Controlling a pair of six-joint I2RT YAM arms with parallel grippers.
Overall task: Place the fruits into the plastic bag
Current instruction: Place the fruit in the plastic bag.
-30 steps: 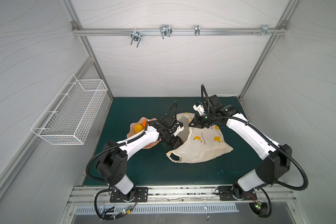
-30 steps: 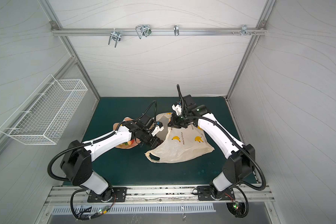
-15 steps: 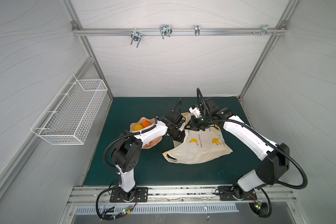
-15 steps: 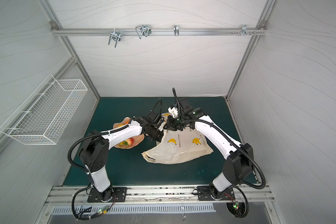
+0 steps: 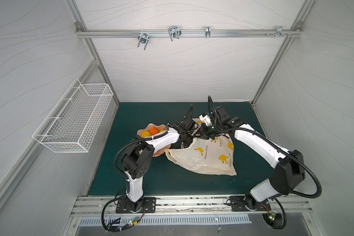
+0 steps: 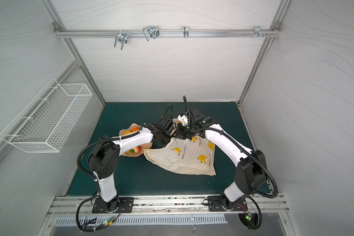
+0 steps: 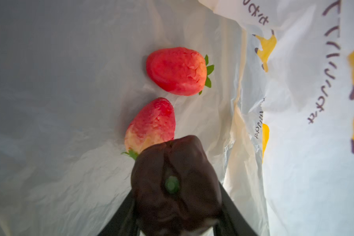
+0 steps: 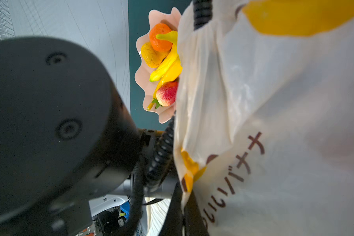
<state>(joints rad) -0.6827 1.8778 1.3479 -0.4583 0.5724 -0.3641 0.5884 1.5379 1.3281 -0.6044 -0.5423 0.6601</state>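
The cream plastic bag [image 5: 208,159] [image 6: 184,161] with banana prints lies on the green mat. My right gripper [image 5: 200,135] [image 8: 184,214] is shut on the edge of the bag [image 8: 274,122] and holds its mouth up. My left gripper [image 5: 187,141] [image 7: 177,204] reaches into that mouth, shut on the dark brown lumpy fruit [image 7: 176,183]. Two red strawberries [image 7: 176,71] [image 7: 151,124] lie inside the bag. On the pinkish plate [image 5: 143,130] [image 8: 149,90] rest an orange [image 8: 159,36], a yellow lumpy fruit [image 8: 151,55], bananas [image 8: 168,65] and a strawberry [image 8: 168,94].
A white wire basket [image 5: 74,116] hangs on the left wall. A rail with metal hooks [image 5: 174,33] runs across the back wall. My left arm's elbow [image 5: 137,159] stands over the plate's near side, and its black joint [image 8: 49,122] fills much of the right wrist view.
My left arm has raised its elbow and pushed its gripper, with the dark fruit, from the plate's edge into the bag's mouth. The right gripper and the bag have shifted slightly left.
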